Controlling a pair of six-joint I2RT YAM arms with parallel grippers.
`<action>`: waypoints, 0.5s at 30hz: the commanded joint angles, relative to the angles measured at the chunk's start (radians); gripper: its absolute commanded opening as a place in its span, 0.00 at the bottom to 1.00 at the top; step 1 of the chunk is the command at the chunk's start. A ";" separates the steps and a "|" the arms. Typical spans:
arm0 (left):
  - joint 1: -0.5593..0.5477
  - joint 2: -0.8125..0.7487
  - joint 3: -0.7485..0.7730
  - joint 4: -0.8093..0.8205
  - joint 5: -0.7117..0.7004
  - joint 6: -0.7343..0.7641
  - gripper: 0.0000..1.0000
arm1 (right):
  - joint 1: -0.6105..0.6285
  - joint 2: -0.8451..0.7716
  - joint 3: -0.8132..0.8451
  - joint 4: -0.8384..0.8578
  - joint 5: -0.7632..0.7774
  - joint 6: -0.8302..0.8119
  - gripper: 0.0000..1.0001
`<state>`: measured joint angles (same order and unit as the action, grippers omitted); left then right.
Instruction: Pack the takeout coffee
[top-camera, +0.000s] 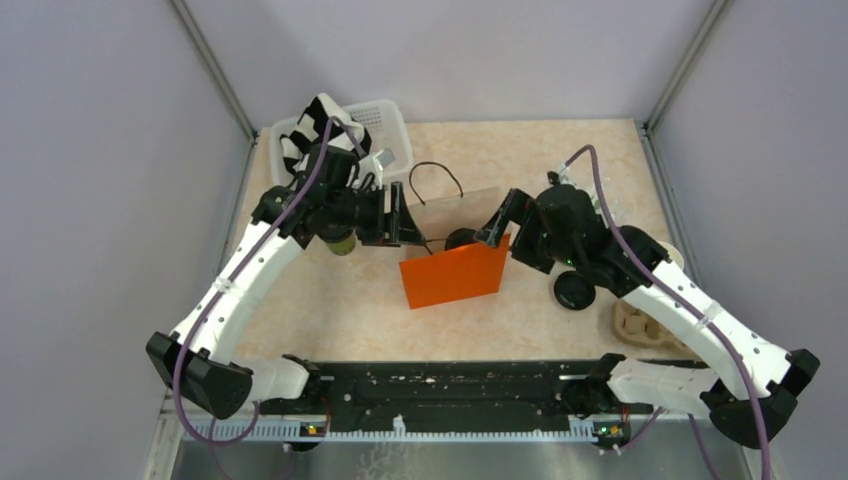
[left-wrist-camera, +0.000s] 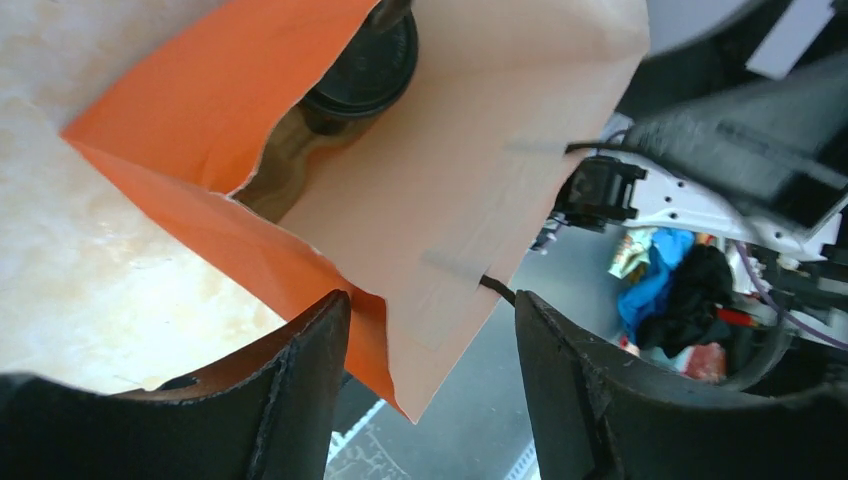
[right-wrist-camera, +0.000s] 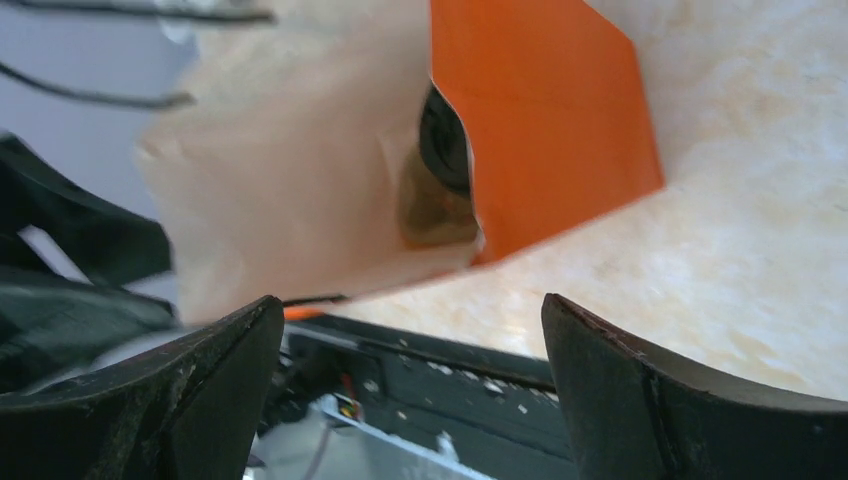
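Pale lilac-grey walls (top-camera: 100, 150) with metal corner posts close in a table (top-camera: 560, 160) topped in glossy beige marbled laminate. At its centre stands an orange paper bag (top-camera: 455, 275) – smooth and creased outside, kraft-brown inside, with thin black cord handles. A white latticed plastic basket (top-camera: 390, 125) sits at the far left corner, and a moulded pulp cup carrier (top-camera: 640, 325) lies beside the right arm. One dark cup with a round black lid (left-wrist-camera: 370, 60) is down inside the bag; a loose black lid lies on the table near the carrier. The left gripper (left-wrist-camera: 430, 320) has its fingers spread, the bag's rim between them – unpinched. The right gripper (right-wrist-camera: 412, 310) gapes wide at the bag's mouth, holding nothing.
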<state>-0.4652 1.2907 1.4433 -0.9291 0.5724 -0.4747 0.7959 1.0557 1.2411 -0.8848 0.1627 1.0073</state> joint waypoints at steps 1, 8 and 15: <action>-0.001 -0.079 -0.101 0.132 0.133 -0.084 0.68 | -0.068 0.030 -0.008 0.347 -0.023 0.066 0.99; -0.076 -0.123 -0.179 0.272 0.158 -0.201 0.71 | -0.190 0.222 0.089 0.474 -0.204 -0.056 0.99; -0.324 0.059 0.025 0.253 0.025 -0.179 0.80 | -0.238 0.483 0.284 0.481 -0.432 -0.181 0.99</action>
<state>-0.6880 1.2514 1.3102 -0.6872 0.6655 -0.6682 0.5732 1.4212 1.3544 -0.4156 -0.1226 0.9455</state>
